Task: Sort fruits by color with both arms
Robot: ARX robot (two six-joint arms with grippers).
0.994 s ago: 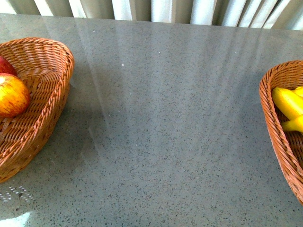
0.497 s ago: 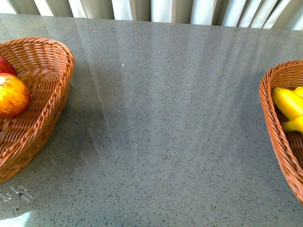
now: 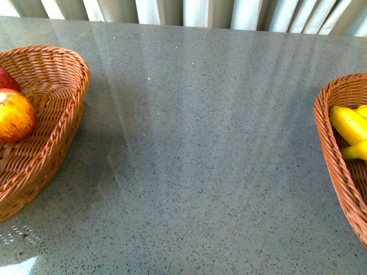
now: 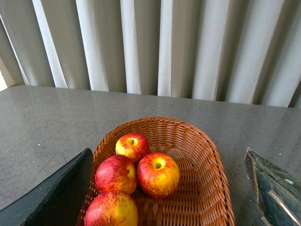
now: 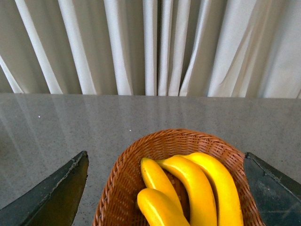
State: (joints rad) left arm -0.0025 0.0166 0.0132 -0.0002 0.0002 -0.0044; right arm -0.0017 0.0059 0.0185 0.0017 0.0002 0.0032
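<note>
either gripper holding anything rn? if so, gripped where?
Nothing held. Left gripper is open above the apples in their basket; right gripper is open above the bananas.

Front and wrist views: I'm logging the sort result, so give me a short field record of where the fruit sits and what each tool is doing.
left basket: holds four red apples, all inside
right basket: holds four yellow bananas, lying side by side
table: grey stone, no loose fruit in view between the baskets
left tool: open, holding nothing, above the apples
right tool: open, holding nothing, above the bananas
sort state: looks complete, colours separated
</note>
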